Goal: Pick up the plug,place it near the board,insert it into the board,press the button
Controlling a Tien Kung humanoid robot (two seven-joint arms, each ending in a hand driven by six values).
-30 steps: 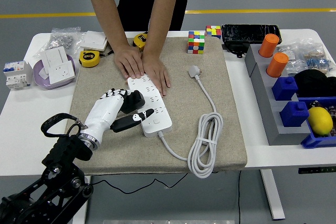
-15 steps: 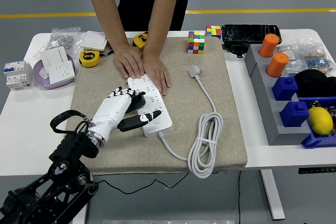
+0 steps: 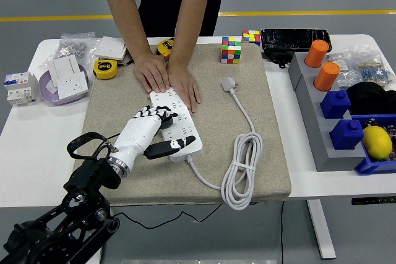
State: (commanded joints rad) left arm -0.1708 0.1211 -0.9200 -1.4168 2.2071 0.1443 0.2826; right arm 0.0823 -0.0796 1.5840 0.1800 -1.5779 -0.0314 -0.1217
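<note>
One power board lies under the left hand; one black plug, gripped in its curled fingers, now sits further onto the board. A person's two hands pin the far end.

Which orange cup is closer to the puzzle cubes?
The farther orange cup, at the grey stand's back end. The other orange cup stands nearer the blue blocks, farther from the puzzle cubes.
</note>
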